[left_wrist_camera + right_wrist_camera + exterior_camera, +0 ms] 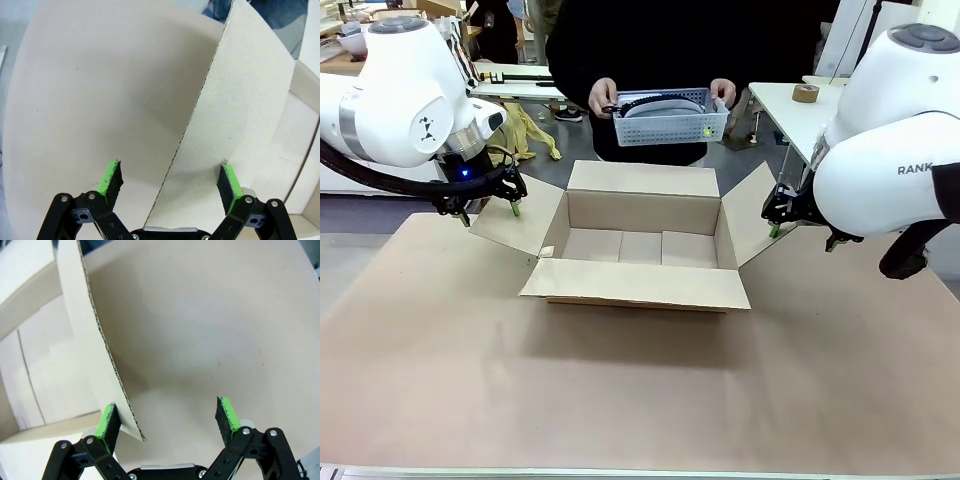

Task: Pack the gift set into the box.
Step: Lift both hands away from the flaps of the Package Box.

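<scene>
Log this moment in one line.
box: open | left fingers: open around left flap | right fingers: open around right flap | gift set: in basket held by person

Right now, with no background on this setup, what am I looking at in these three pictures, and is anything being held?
Two white robot arms work at a table across from a person. The wide picture comes from a fixed camera between the arms. The other two come from cameras on each wrist, looking along the green-padded fingers. An open box stands on the table, empty inside. The left gripper and right gripper are both open, each with the edge of one of the side flaps between its fingers, not clamped. The person's hands hold a basket with the gift set beyond the box.
</scene>
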Robot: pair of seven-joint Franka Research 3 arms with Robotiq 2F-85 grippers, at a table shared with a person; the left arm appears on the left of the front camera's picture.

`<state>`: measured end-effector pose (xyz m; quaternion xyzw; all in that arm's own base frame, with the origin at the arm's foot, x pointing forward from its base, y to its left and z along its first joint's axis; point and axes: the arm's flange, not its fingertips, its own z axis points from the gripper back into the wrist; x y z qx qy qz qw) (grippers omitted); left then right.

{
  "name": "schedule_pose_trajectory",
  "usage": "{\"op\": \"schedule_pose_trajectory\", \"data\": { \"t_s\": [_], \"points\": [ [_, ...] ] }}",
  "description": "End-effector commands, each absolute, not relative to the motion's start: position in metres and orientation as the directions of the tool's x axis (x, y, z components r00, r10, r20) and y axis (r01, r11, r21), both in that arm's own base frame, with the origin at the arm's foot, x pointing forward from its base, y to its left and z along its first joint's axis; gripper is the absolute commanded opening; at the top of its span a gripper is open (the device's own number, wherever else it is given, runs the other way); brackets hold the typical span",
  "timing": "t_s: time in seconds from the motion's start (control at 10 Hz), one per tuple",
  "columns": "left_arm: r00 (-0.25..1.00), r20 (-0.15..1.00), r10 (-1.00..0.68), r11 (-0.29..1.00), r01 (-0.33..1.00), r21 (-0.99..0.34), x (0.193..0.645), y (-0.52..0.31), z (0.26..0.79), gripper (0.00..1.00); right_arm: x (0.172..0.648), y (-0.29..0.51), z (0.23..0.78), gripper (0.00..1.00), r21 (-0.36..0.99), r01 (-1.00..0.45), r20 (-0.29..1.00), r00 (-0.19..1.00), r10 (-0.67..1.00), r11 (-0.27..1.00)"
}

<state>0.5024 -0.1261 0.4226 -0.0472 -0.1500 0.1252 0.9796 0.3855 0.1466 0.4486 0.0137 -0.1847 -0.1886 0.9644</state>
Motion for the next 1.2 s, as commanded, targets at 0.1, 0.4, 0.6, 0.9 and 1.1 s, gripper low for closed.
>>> {"op": "schedule_pose_trajectory", "data": {
  "t_s": [0.1,0.4,0.6,0.9,1.1],
  "points": [
    [0.918,0.285,0.274,0.961,-0.252,-0.112,0.5012,-0.1280,0.4240,1.00,0.3876,0.1482,0.4499,1.00,0.109,0.370,0.338,0.859,-0.385,0.922],
    [0.918,0.285,0.274,0.961,-0.252,-0.112,0.5012,-0.1280,0.4240,1.00,0.3876,0.1482,0.4499,1.00,0.109,0.370,0.338,0.859,-0.385,0.922],
    [0.918,0.285,0.274,0.961,-0.252,-0.112,0.5012,-0.1280,0.4240,1.00,0.3876,0.1482,0.4499,1.00,0.109,0.370,0.338,0.859,-0.385,0.922],
    [0.918,0.285,0.274,0.961,-0.252,-0.112,0.5012,-0.1280,0.4240,1.00,0.3876,0.1482,0.4499,1.00,0.109,0.370,0.338,0.859,-0.385,0.922],
    [0.918,0.285,0.274,0.961,-0.252,-0.112,0.5012,-0.1280,0.4240,1.00,0.3876,0.1482,0.4499,1.00,0.109,0.370,0.338,0.859,-0.385,0.922]
  ]
}}
